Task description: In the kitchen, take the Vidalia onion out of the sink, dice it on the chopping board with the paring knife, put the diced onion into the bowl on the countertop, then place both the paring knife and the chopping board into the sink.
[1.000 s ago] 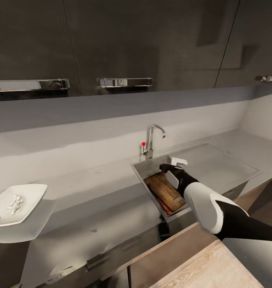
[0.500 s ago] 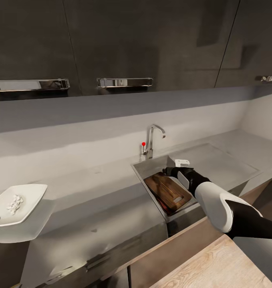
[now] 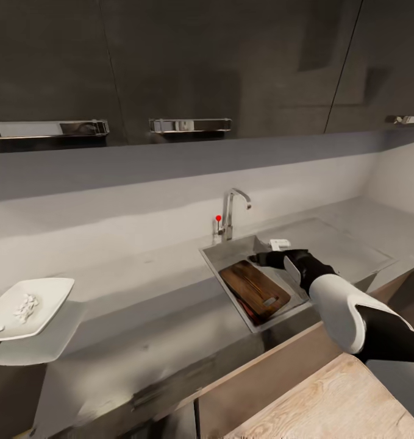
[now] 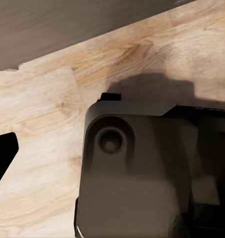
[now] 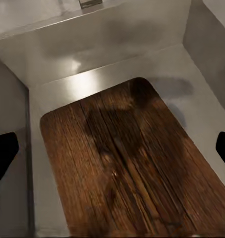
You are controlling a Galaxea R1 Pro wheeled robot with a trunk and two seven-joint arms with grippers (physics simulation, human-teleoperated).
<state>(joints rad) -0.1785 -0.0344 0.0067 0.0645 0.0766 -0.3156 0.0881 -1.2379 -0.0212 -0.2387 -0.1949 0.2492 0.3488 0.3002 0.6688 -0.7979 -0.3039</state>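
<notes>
Right tool [image 3: 263, 258] hangs spread above chopping board [image 3: 254, 290].

Three chrome handles [image 3: 190, 125] hang beneath dark wall cabinets [image 3: 170, 61].

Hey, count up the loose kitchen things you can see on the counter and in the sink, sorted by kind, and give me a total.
Bowls: 1, the white bowl holding the diced onion
Chopping boards: 1, the chopping board in the sink
Knives: 1, the paring knife, red sliver under the board
Total: 3
</notes>
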